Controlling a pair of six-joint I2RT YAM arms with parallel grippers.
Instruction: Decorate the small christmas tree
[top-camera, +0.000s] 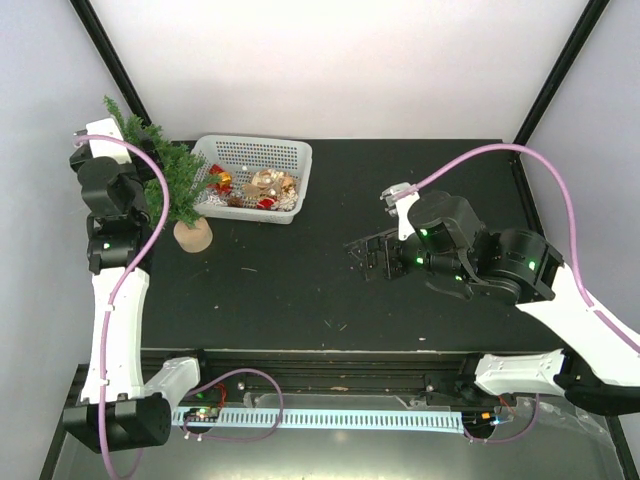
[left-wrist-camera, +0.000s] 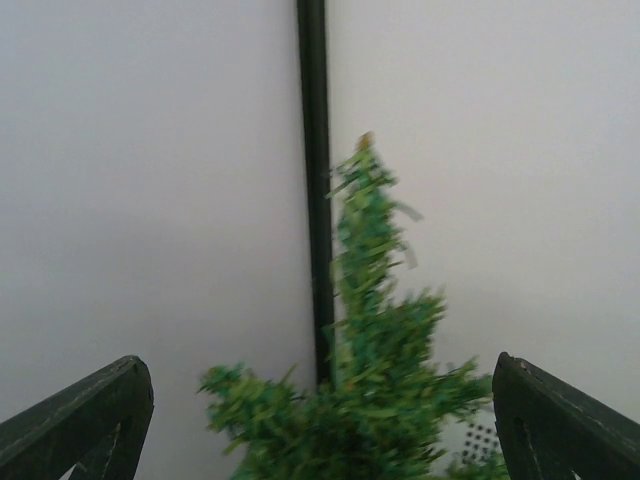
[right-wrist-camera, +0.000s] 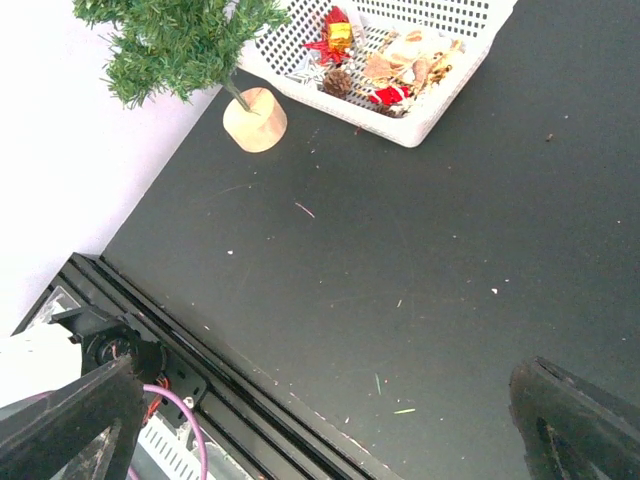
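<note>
The small christmas tree (top-camera: 170, 170) stands upright on its round tan wooden base (top-camera: 193, 236) at the far left of the black table. It also shows in the right wrist view (right-wrist-camera: 180, 35). My left gripper (left-wrist-camera: 320, 425) is open wide, level with the upper branches of the tree (left-wrist-camera: 370, 330), which fills the space ahead between the jaws without touching them. In the top view its own wrist and mount hide its fingers. My right gripper (top-camera: 365, 256) is open and empty above the table's middle right; in its own view (right-wrist-camera: 325, 410) bare table and part of the near-edge rail lie between its jaws.
A white perforated basket (top-camera: 296, 170) stands just right of the tree, holding several ornaments: a red and gold gift (right-wrist-camera: 338, 33), a pine cone (right-wrist-camera: 338, 82), tan pieces (right-wrist-camera: 408, 55). Black frame posts (left-wrist-camera: 314, 150) rise at the back corners. A rail (top-camera: 320, 365) runs along the near edge.
</note>
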